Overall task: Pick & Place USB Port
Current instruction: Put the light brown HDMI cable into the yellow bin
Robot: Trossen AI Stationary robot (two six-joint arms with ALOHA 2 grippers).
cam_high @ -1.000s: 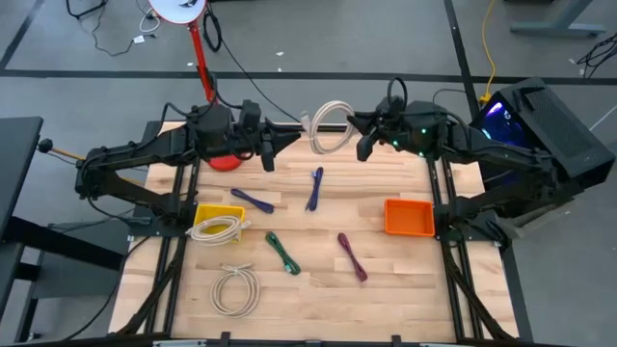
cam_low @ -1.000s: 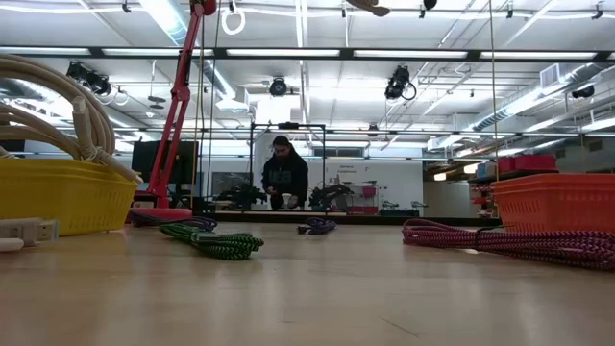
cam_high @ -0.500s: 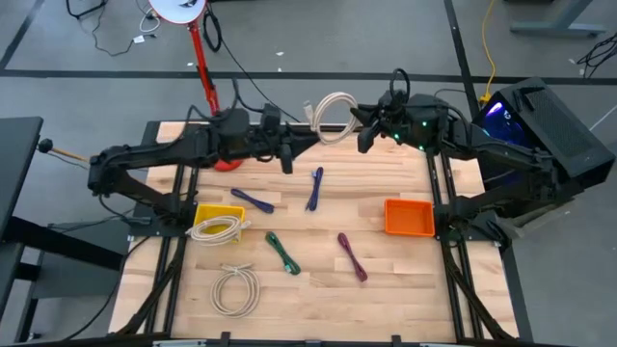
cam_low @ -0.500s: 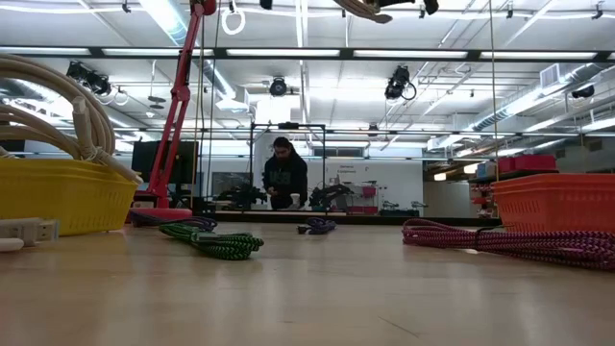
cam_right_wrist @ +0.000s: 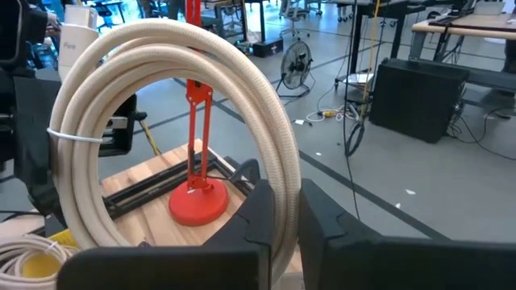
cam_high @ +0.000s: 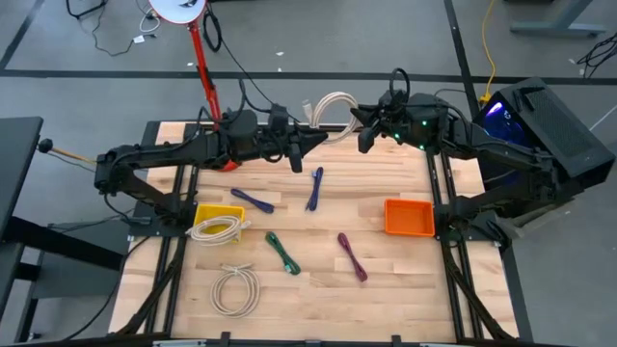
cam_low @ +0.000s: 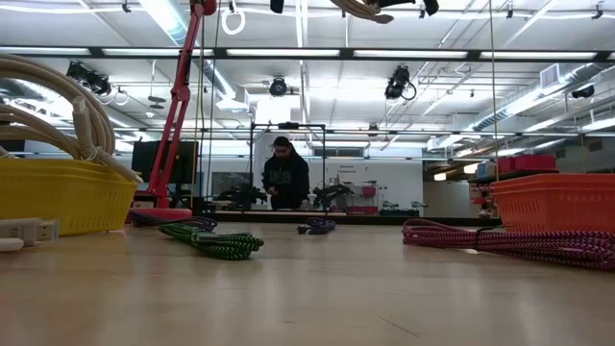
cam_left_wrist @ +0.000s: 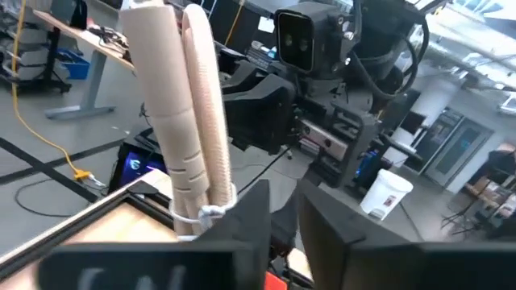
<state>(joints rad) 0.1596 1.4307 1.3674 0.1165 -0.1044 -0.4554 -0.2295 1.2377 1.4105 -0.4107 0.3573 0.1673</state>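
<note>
A beige coiled USB cable [cam_high: 333,111], bound by a thin tie [cam_left_wrist: 201,213], hangs in the air over the table's far edge. My right gripper [cam_high: 361,135] is shut on it, reaching in from the right. My left gripper [cam_high: 315,143] reaches level from the left and stands right beside the coil. In the left wrist view its fingers [cam_left_wrist: 246,213] show a narrow gap with nothing in it. The coil [cam_left_wrist: 189,121] stands edge-on just outside one finger. My right gripper pinches the coil's bundled strands [cam_right_wrist: 284,189] between its two fingers, on the side of the loop nearest that arm. The fingers come about level from the table's right. The loop [cam_right_wrist: 161,105] stands out beyond the fingers, lifted clear of the table. My left gripper has the coil against the outer side of one finger [cam_left_wrist: 242,217]; I cannot tell whether they touch.
A yellow basket [cam_high: 220,210] holding a beige cable sits at the left, an orange bin [cam_high: 409,217] at the right. Loose cables lie between: blue [cam_high: 315,188], purple [cam_high: 251,200], green [cam_high: 282,253], maroon [cam_high: 352,256], beige [cam_high: 236,289]. A red lamp pole [cam_high: 202,58] rises far left.
My left gripper has moved toward the table's right, staying level, and has closed in on the coil that my right gripper holds up. The coil stays clear of the table.
</note>
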